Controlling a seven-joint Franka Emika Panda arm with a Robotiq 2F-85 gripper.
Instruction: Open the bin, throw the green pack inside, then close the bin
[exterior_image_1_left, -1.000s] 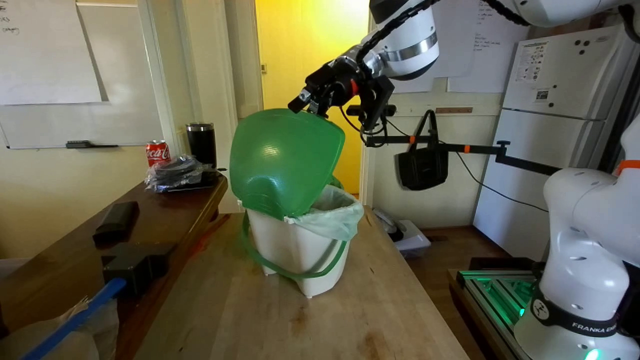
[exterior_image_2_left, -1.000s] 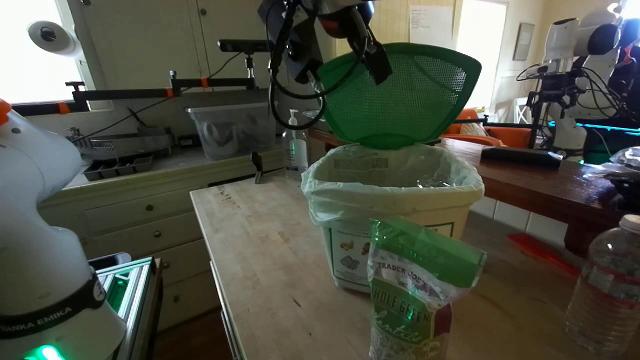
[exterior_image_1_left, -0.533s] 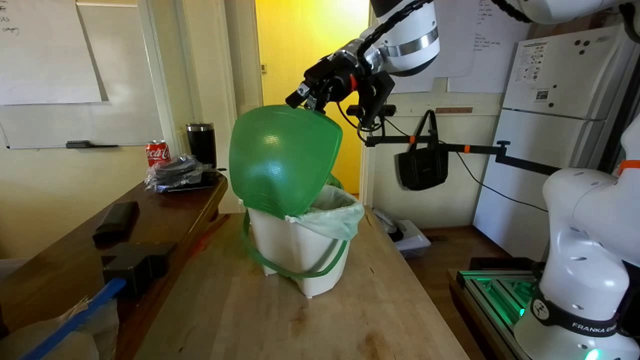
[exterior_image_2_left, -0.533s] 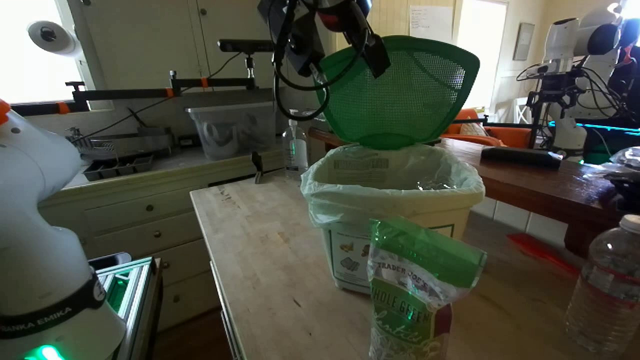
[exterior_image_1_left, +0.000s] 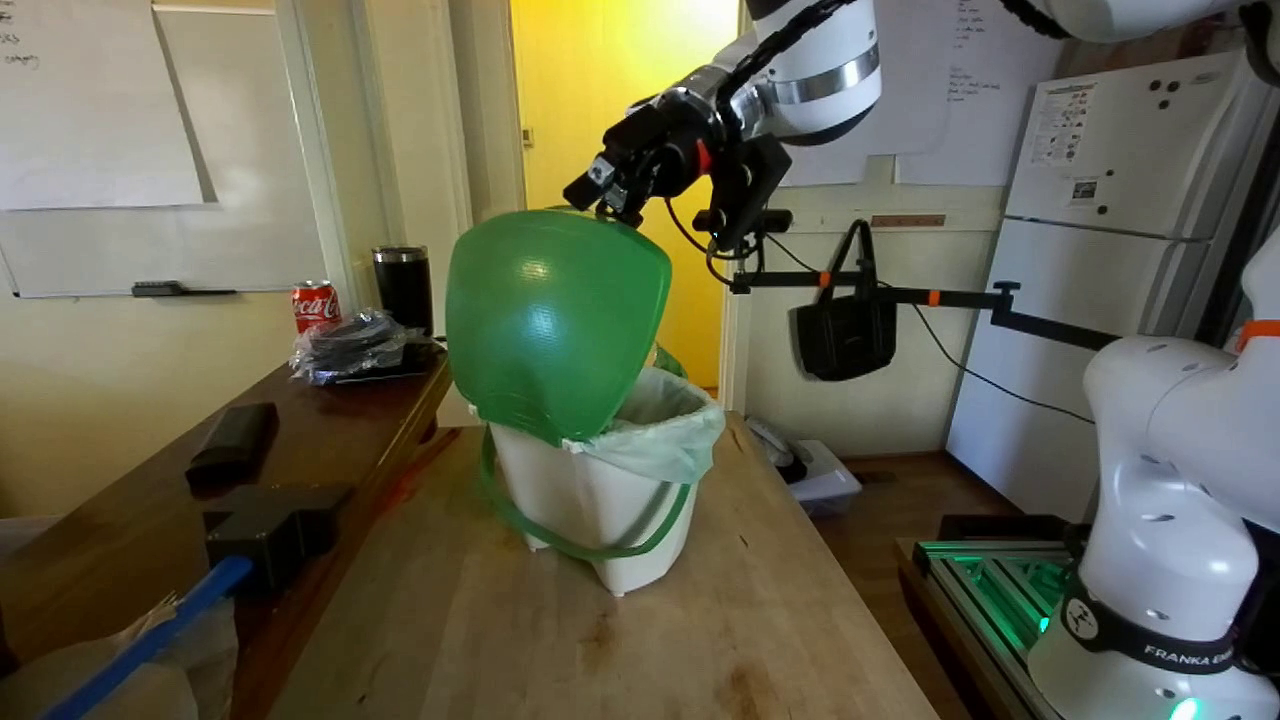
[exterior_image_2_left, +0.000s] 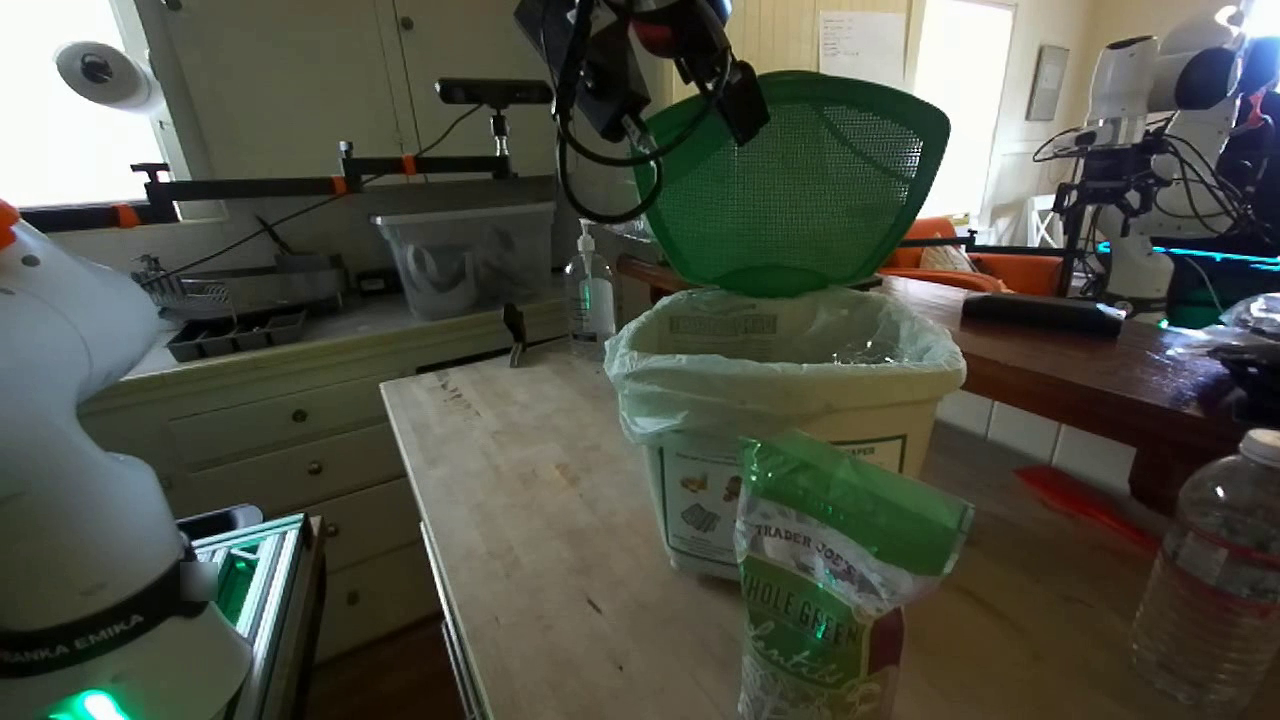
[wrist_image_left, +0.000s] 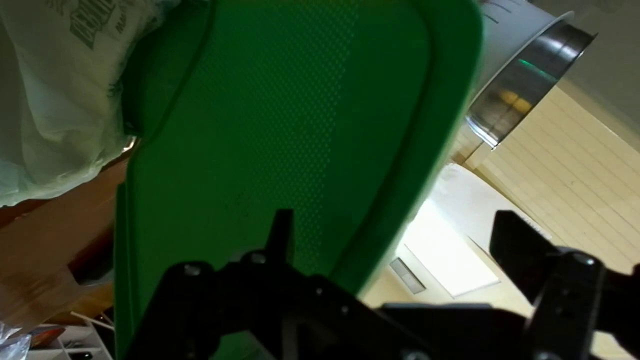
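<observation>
Claw (wrist_image_left: 394, 214): wrist view, fingers wide apart, gripping nothing.
Lid (wrist_image_left: 280, 125): beyond one finger, contact unclear.
Bin (exterior_image_1_left: 590, 490): in an exterior view, below the claw, lid raised.
Green pack (exterior_image_2_left: 825, 590): in an exterior view, below the claw, outside the bin.

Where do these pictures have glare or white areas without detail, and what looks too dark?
A highlight shines on the green lid in an exterior view; the upper-left window is washed out white in an exterior view; in the wrist view, a bright patch shows no detail, while the fingers are almost black.
</observation>
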